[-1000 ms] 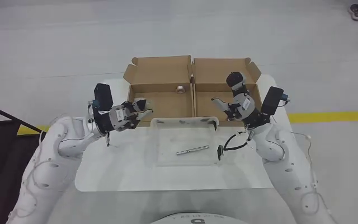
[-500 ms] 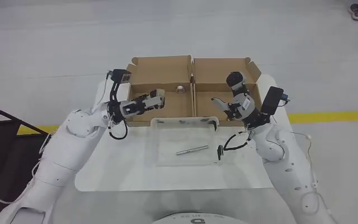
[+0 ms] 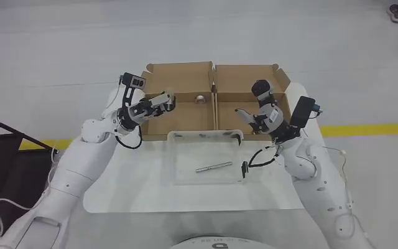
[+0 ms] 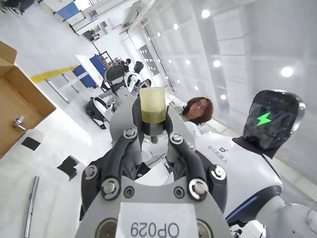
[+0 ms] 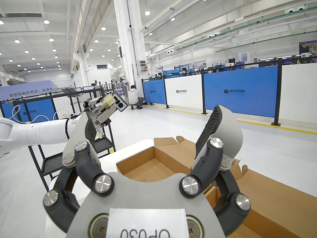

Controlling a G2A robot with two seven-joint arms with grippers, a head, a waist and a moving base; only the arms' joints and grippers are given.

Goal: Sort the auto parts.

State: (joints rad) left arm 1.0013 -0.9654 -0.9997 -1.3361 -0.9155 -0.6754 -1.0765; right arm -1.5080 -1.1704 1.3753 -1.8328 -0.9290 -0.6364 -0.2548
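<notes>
Left gripper (image 3: 164, 100): clamped on the capped bolt (image 4: 151, 105); shifted toward the far edge of the left box (image 3: 180, 78).
Right gripper (image 3: 245, 121): jaws apart; kept unmoved over the right box (image 3: 245, 78).

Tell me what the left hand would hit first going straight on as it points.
Looks free: the left hand, holding the yellowish part, points across above the left box; height uncertain.

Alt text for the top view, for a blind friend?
The left gripper holds a yellow-capped part over the left cardboard box, where a small fitting lies. The open right gripper is over the right box; a metal rod lies in the tray.
</notes>
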